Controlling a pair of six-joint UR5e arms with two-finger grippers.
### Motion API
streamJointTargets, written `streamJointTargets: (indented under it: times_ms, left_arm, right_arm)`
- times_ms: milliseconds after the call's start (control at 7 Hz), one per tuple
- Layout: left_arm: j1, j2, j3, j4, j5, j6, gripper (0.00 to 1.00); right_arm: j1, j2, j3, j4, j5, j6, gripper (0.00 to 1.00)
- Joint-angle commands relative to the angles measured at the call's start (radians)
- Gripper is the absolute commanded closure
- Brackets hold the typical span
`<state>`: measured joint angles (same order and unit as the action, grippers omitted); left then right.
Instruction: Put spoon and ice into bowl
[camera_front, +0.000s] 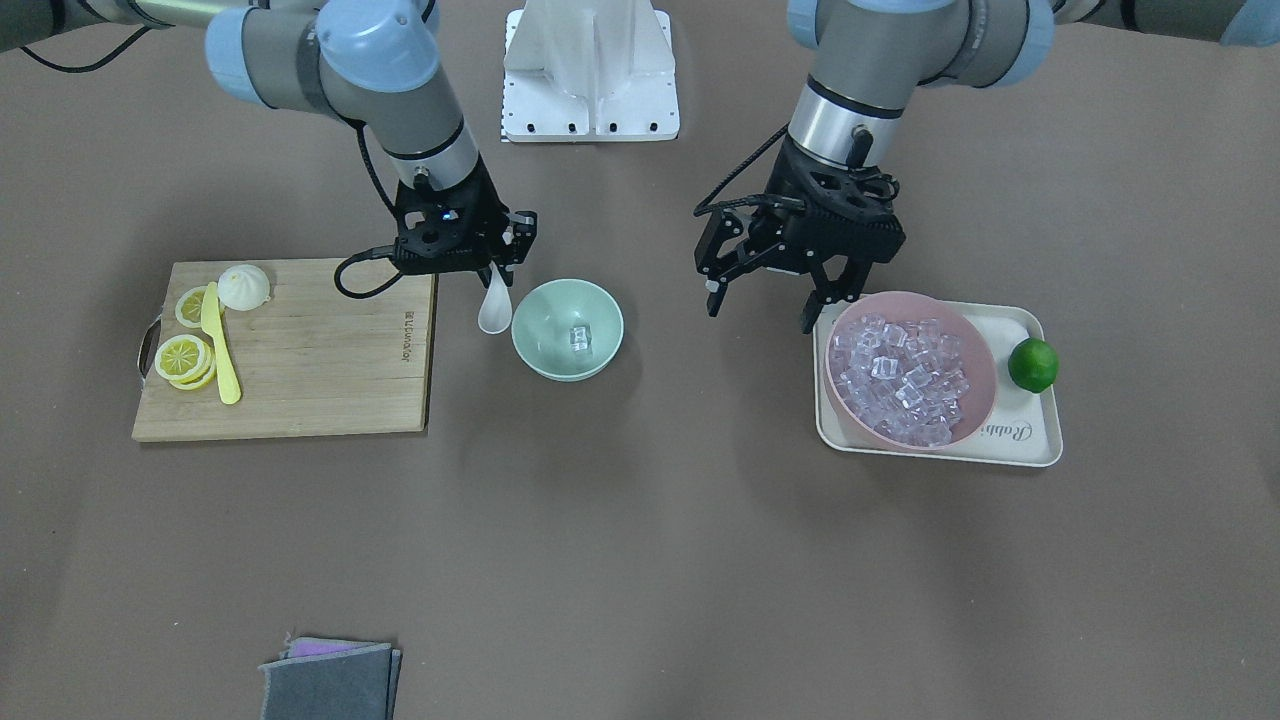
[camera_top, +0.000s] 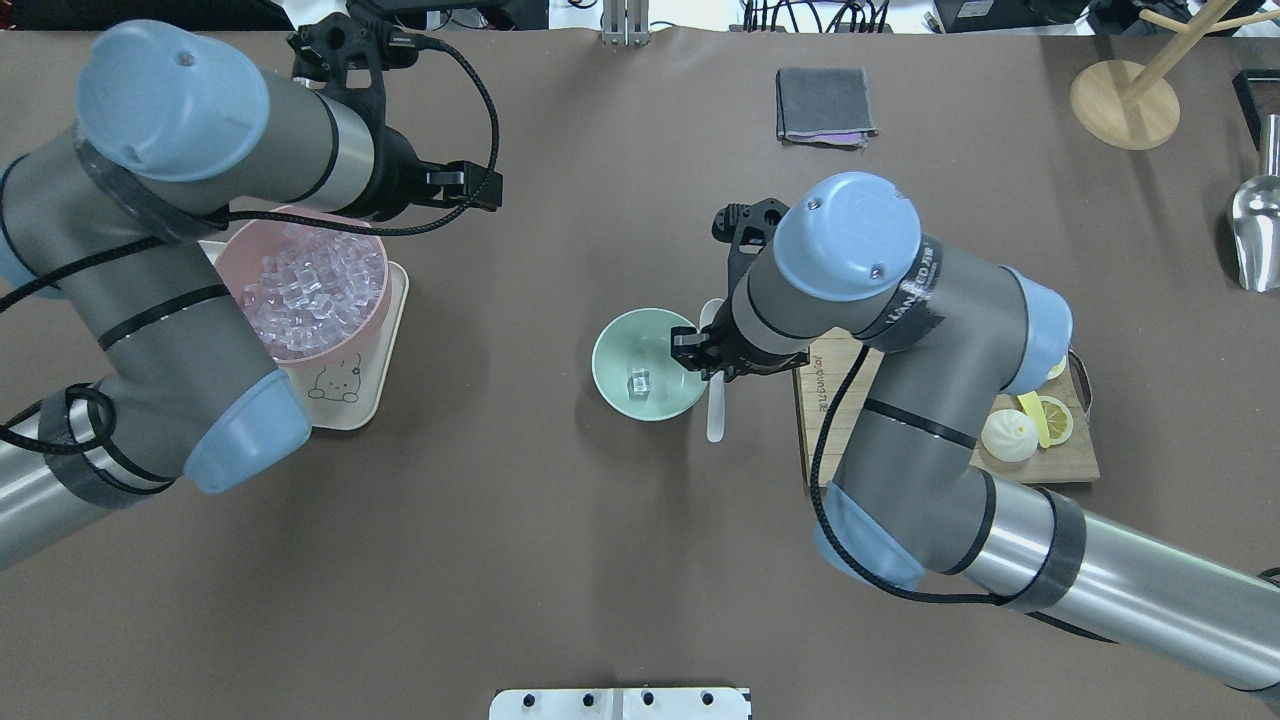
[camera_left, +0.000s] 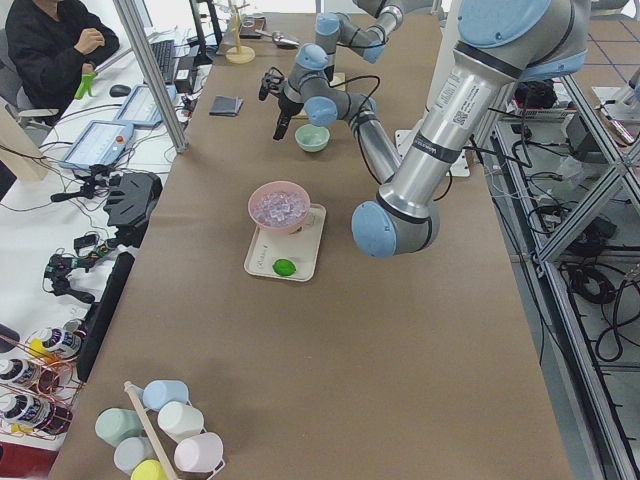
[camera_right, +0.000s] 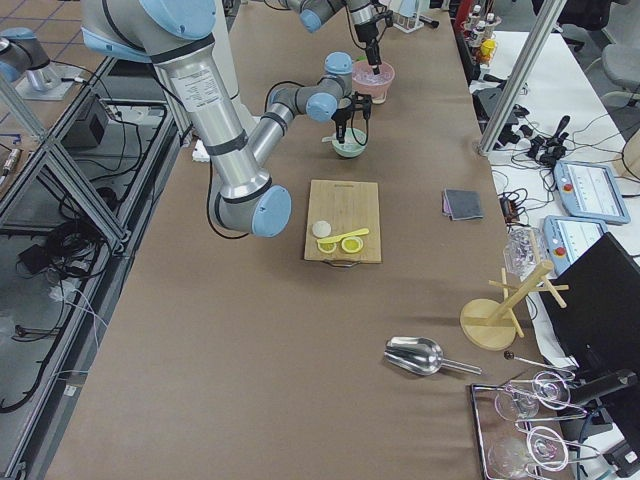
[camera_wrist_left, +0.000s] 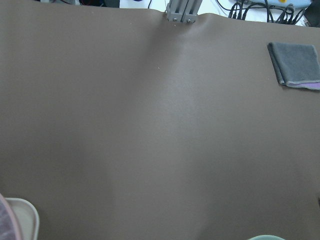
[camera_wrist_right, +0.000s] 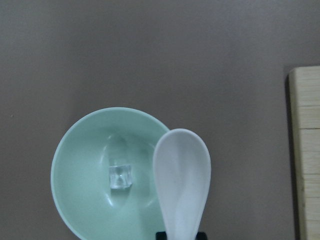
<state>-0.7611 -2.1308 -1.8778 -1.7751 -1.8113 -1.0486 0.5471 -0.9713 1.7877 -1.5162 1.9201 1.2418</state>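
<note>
The white spoon (camera_front: 494, 306) hangs from my right gripper (camera_front: 496, 272), which is shut on its handle. The scoop is just above the rim of the mint-green bowl (camera_front: 545, 352), on the cutting-board side. The right wrist view shows the spoon (camera_wrist_right: 182, 177) overlapping the bowl's (camera_wrist_right: 85, 170) right rim. One clear ice cube (camera_wrist_right: 120, 176) lies in the bowl; it also shows in the front view (camera_front: 580, 338). My left gripper (camera_front: 762, 305) is open and empty, between the mint bowl and the pink bowl (camera_front: 975, 400) of several ice cubes.
A wooden cutting board (camera_front: 320, 370) holds lemon slices (camera_front: 183, 358), a yellow knife (camera_front: 219, 345) and a bun (camera_front: 244, 287). The pink bowl sits on a cream tray (camera_front: 1030, 440) with a lime (camera_front: 1032, 364). A grey cloth (camera_front: 330, 682) lies at the operators' edge.
</note>
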Motion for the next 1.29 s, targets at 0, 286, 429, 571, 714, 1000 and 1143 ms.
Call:
streamJointTargets:
  times_ms: [0,286,429,571,714,1000,1143]
  left_arm:
    - [-0.024,0.020,-0.014,-0.001,-0.020,0.015,0.02]
    - [-0.033,0.057,-0.038,-0.001,-0.022,0.016,0.02]
    - [-0.035,0.057,-0.037,-0.001,-0.022,0.016,0.02]
    - [-0.035,0.057,-0.031,-0.001,-0.022,0.016,0.02]
    - [-0.035,0.057,-0.026,-0.004,-0.023,0.018,0.02]
    - [-0.059,0.057,-0.024,0.002,-0.025,0.036,0.02]
    - [-0.073,0.095,-0.032,-0.003,-0.025,0.142,0.02]
  right_arm:
    - [-0.054,0.075,-0.079,0.010,-0.050,0.022,1.00]
    - [-0.075,0.118,-0.122,0.010,-0.067,0.030,1.00]
    - [-0.075,0.118,-0.137,0.010,-0.067,0.027,0.95]
    - [-0.073,0.118,-0.139,0.010,-0.069,0.028,0.12]
    - [-0.070,0.120,-0.139,0.011,-0.070,0.025,0.00]
    - [-0.009,0.115,-0.085,-0.001,-0.044,0.004,0.00]
    - [0.064,0.076,-0.044,-0.007,0.029,-0.043,0.00]
